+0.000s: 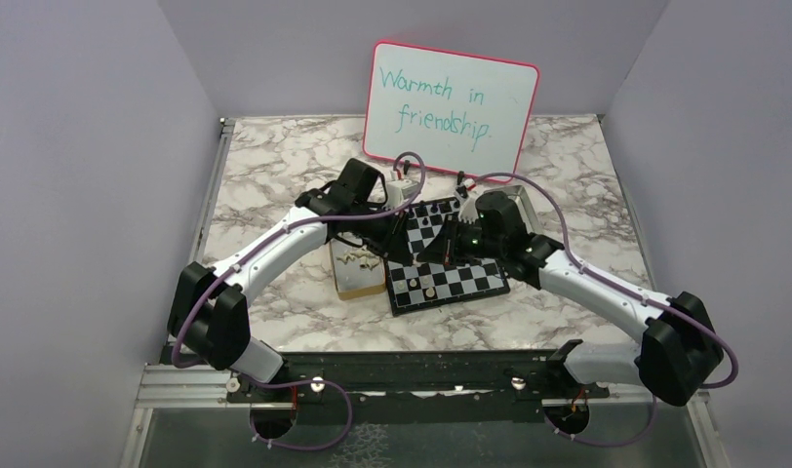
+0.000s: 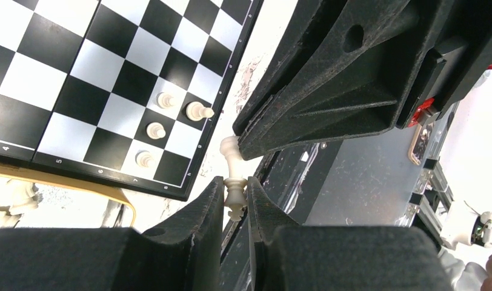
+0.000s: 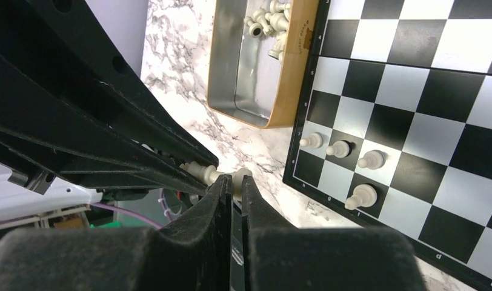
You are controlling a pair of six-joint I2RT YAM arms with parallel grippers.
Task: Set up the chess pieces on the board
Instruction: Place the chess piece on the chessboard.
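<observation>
A cream chess piece (image 2: 233, 182) hangs in the air between both grippers, off the board's corner. My left gripper (image 2: 236, 185) is shut on one end of it. My right gripper (image 3: 233, 182) is shut on the other end of the same chess piece (image 3: 207, 173), tip to tip with the left one. The black-and-white board (image 1: 470, 278) lies mid-table. Several cream chess pieces (image 3: 339, 148) stand near one corner of the board (image 3: 413, 91), and in the left wrist view too (image 2: 156, 130).
A tan box (image 3: 292, 66) with a silver inside holds several loose cream pieces (image 3: 271, 15) beside the board. A silver metal tray (image 1: 525, 207) sits behind the right arm. A pink-framed whiteboard (image 1: 451, 97) stands at the back.
</observation>
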